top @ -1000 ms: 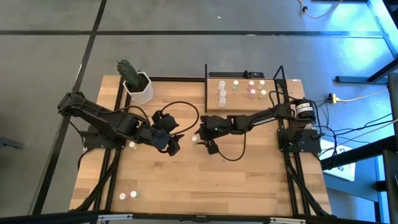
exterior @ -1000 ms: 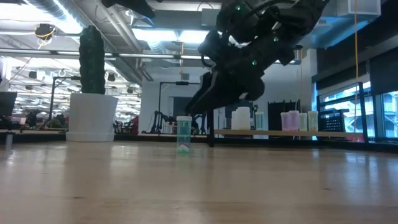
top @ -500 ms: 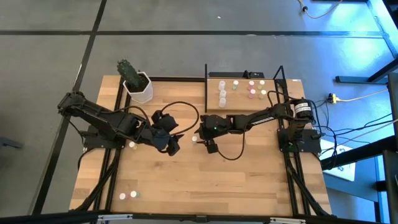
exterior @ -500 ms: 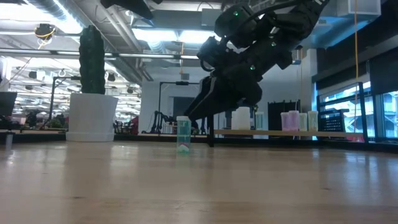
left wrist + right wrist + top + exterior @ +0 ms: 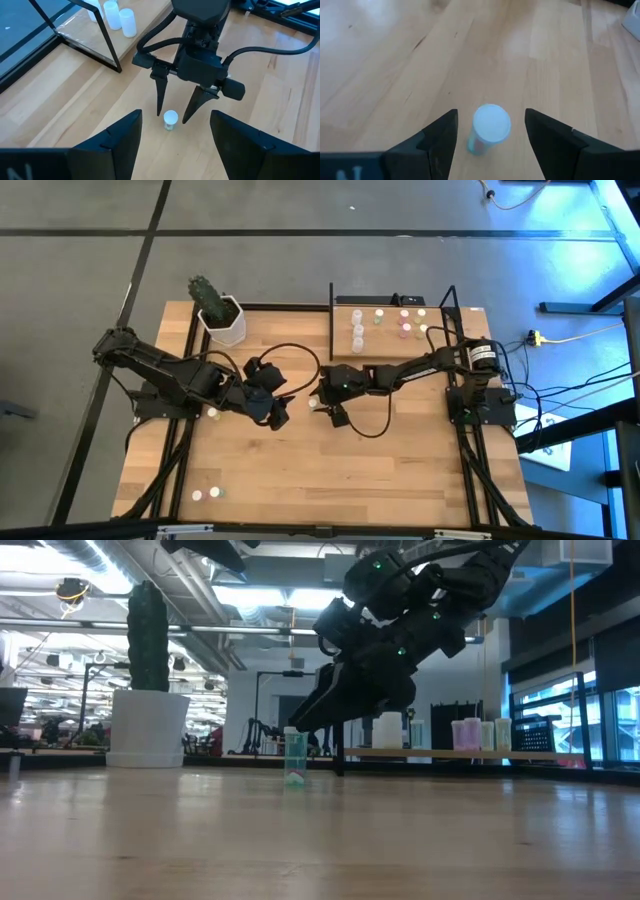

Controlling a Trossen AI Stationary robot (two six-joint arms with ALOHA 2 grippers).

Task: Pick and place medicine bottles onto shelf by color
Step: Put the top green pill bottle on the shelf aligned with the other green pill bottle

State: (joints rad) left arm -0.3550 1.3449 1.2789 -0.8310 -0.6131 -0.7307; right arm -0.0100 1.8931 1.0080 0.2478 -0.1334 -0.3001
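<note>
While parked near mid-tabletop, left tool [image 5: 281, 412] part open, empty. At centre, one upright bottle [image 5: 170, 120], white-capped, straight below and between the spread fingers of the right tool [image 5: 174, 111], the nearer one; part open, gripping nothing yet. Toward the far right corner, shelf [image 5: 340, 345] with about eight bottles. Three more near the left and near edges.

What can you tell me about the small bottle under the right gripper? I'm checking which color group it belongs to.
The bottle is a tiny round cylinder with a white cap and a clear-looking body tinted greenish toward its base. It stands upright on the bare wooden tabletop, near the middle, short of the shelf. The right gripper hangs over it, open, with a finger on either side and neither touching it. Nothing but the table touches it.
</note>
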